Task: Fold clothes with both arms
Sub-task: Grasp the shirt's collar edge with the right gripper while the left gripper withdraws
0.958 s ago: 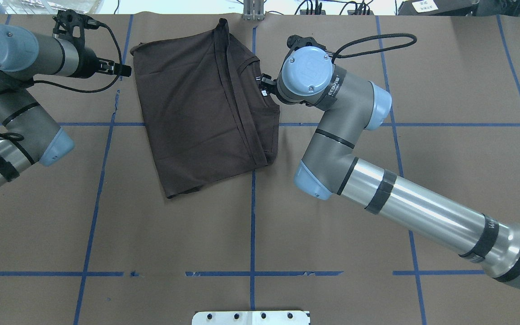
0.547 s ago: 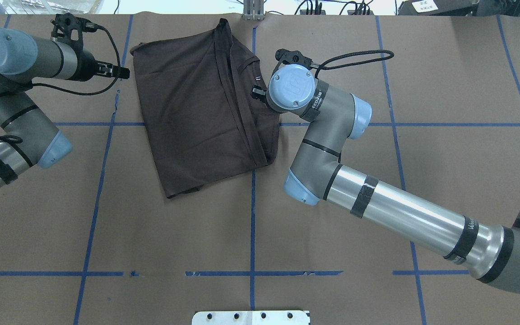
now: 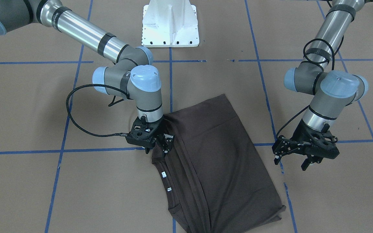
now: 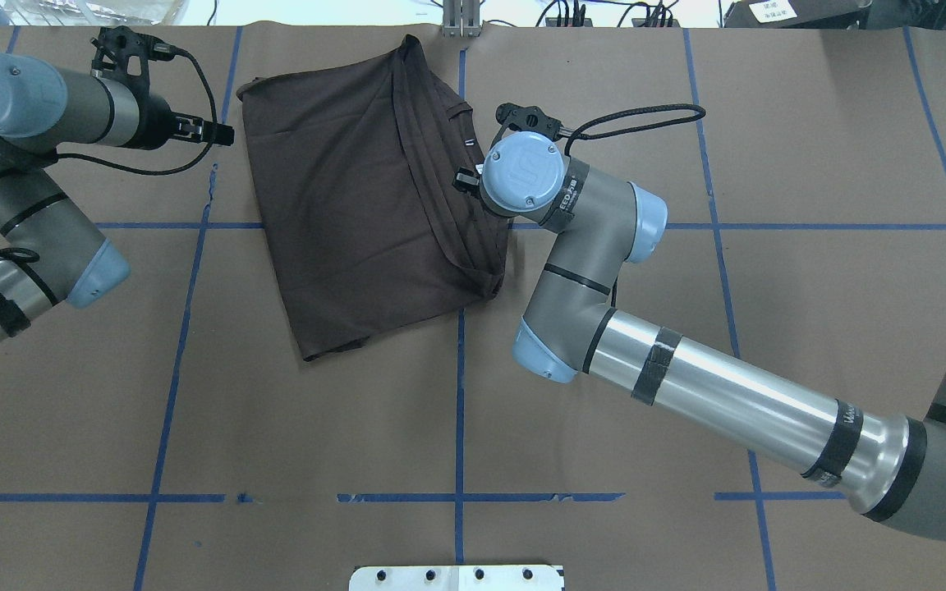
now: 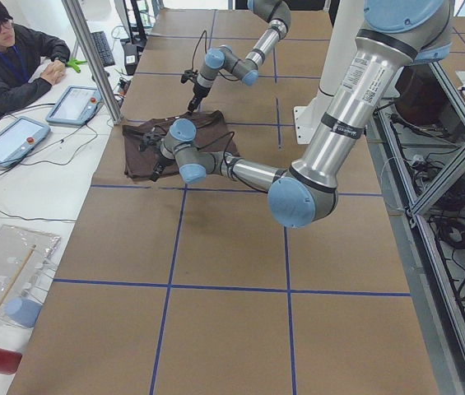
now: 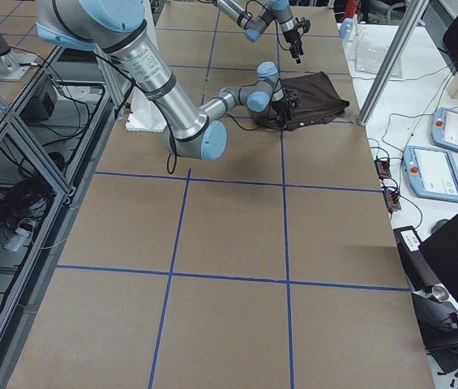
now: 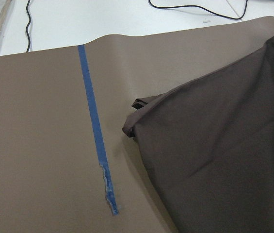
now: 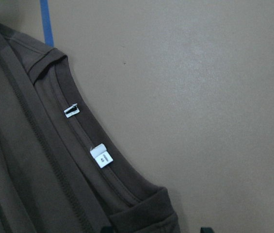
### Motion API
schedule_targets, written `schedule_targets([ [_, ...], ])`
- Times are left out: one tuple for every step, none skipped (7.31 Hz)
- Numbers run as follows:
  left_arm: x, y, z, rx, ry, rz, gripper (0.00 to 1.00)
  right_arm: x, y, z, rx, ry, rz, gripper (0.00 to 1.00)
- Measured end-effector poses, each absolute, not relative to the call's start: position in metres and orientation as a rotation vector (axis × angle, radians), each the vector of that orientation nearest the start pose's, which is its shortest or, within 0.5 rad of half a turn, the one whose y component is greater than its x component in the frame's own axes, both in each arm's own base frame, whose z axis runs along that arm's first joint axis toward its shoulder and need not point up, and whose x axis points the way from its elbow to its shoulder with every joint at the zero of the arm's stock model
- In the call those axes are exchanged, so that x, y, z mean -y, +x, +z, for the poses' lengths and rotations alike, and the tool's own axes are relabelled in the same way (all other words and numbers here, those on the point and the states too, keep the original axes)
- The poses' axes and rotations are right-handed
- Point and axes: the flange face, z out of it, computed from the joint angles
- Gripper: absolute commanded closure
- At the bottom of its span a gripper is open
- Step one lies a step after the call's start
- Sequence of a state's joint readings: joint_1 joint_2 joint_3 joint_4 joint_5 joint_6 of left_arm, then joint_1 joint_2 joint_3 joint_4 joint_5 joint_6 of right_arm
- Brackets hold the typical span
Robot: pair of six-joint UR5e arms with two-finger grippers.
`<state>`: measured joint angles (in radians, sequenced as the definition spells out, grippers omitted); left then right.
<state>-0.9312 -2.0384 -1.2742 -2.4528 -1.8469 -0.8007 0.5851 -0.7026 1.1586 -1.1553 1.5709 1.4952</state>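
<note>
Right gripper (image 3: 160,147) straddles the T-shirt's (image 3: 219,155) right collar edge, jaws apart, seemingly ready to pinch. Left gripper (image 3: 291,161) hovers open beside its far-left corner.

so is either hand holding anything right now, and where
Nothing is held yet. The right hand is open over the shirt, fingers either side of its folded edge by the collar; the left hand is open, beside it.

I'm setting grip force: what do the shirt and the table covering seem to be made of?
Shirt: soft matte knit, probably cotton; it creases and the collar shows stitched seams. Table covering: matte brown paper, apparently; it lies flat, wavy at one edge, marked with blue tape.
</note>
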Motion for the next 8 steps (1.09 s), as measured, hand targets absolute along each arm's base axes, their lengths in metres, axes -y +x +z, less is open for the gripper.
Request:
schedule_targets([
  [0.6331, 0.3388, 0.4372, -0.876, 0.62, 0.0, 0.0, 0.5605, -0.6093, 0.2532, 0.826, 0.288, 0.476, 0.35],
  [0.6321, 0.338, 0.4402, -0.874, 0.617, -0.001, 0.0, 0.5578, -0.6119, 0.254, 0.822, 0.295, 0.476, 0.4],
  [0.6309, 0.3371, 0.4436, -0.871, 0.614, -0.001, 0.0, 0.5559, -0.6139, 0.2547, 0.819, 0.298, 0.475, 0.41],
  [0.6304, 0.3367, 0.4452, -0.869, 0.612, -0.001, 0.0, 0.5544, -0.6156, 0.2566, 0.816, 0.297, 0.477, 0.41],
  [0.6302, 0.3366, 0.4457, -0.869, 0.612, -0.001, 0.0, 0.5531, -0.6172, 0.2586, 0.814, 0.293, 0.483, 0.53],
  [0.6301, 0.3365, 0.446, -0.869, 0.611, -0.001, 0.0, 0.5524, -0.618, 0.2591, 0.812, 0.292, 0.487, 0.99],
  [0.6301, 0.3365, 0.4461, -0.869, 0.611, -0.001, 0.0, 0.5525, -0.6181, 0.259, 0.812, 0.291, 0.494, 1.0],
  [0.63, 0.3364, 0.4458, -0.869, 0.612, -0.001, 0.0, 0.5521, -0.6185, 0.2584, 0.814, 0.287, 0.504, 1.0],
])
